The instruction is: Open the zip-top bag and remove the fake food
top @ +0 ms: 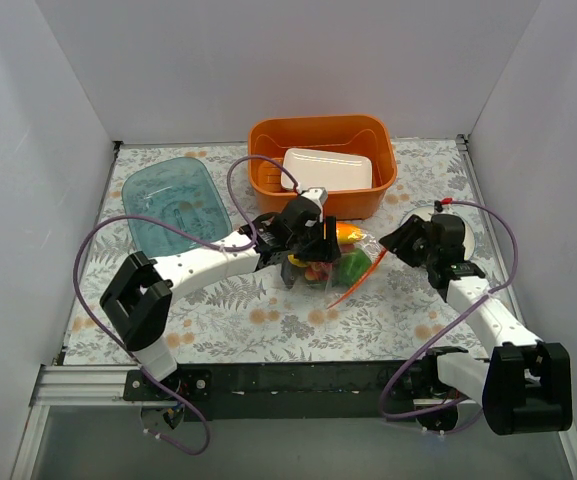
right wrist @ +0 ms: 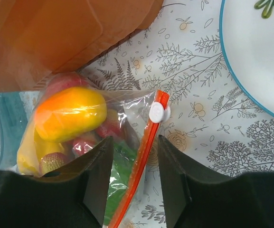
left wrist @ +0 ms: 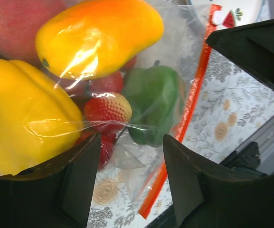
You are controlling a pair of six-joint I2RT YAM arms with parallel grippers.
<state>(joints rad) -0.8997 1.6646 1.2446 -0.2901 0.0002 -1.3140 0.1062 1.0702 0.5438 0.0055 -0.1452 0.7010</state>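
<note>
The zip-top bag (top: 346, 272) lies mid-table, clear plastic with an orange-red zip strip (right wrist: 144, 161) and a white slider (right wrist: 157, 113). Inside is the fake food: an orange-yellow mango (left wrist: 99, 35), a yellow pepper (left wrist: 23, 114), a green pepper (left wrist: 153, 104) and red pieces (left wrist: 108, 109). My left gripper (left wrist: 132, 185) hangs over the bag's left end; its jaws stand apart, with only a loose plastic corner between them. My right gripper (right wrist: 136, 175) straddles the zip strip just below the slider, with a gap on each side.
An orange basin (top: 268, 150) holding a white tray (top: 328, 170) stands just behind the bag. A teal see-through tray (top: 173, 200) lies at the back left. A white plate with a teal rim (right wrist: 255, 57) sits under the right arm. White walls close in the table.
</note>
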